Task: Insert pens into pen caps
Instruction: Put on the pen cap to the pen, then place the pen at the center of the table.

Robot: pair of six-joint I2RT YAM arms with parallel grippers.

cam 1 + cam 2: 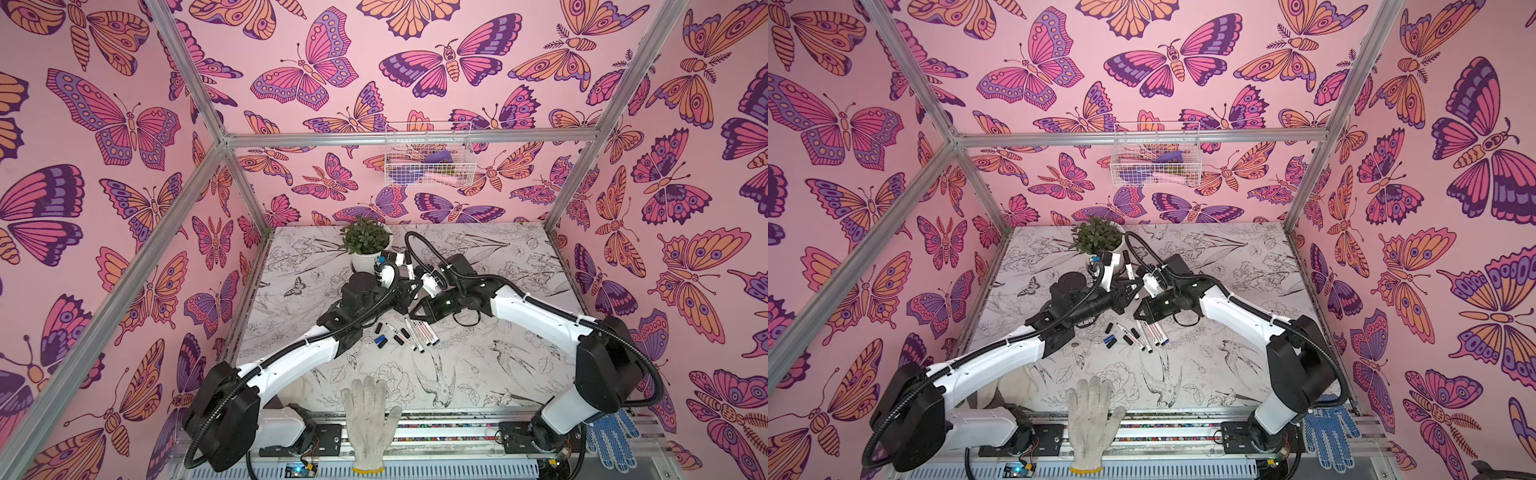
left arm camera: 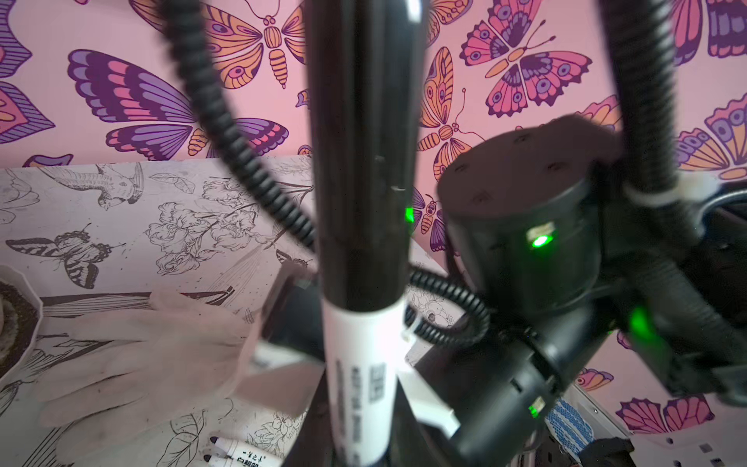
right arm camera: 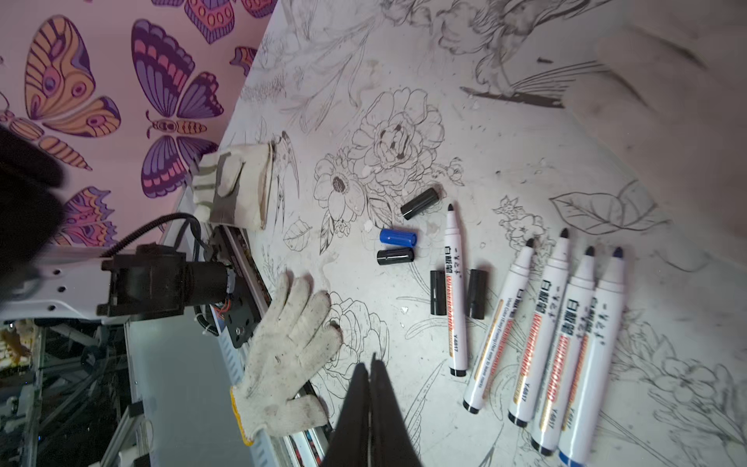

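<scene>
The pens [image 3: 541, 331] are smooth white plastic with a soft shine. The pen caps [image 3: 398, 237] are plastic too, and a bit shiny. The capped pen [image 2: 359, 364] looks glossy, though it is blurry up close. The glove [image 3: 289, 347] is rough knitted cloth, fuzzy and smudged. The table [image 3: 505, 141] top is matt and dirty. The frame bars [image 1: 311, 140] are bare silvery metal. The basket [image 1: 428, 176] is thin white wire. The hose [image 2: 226, 121] is ridged black plastic.

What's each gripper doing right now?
Left gripper: shut on a capped pen.
Right gripper: shut, holding nothing.
</scene>
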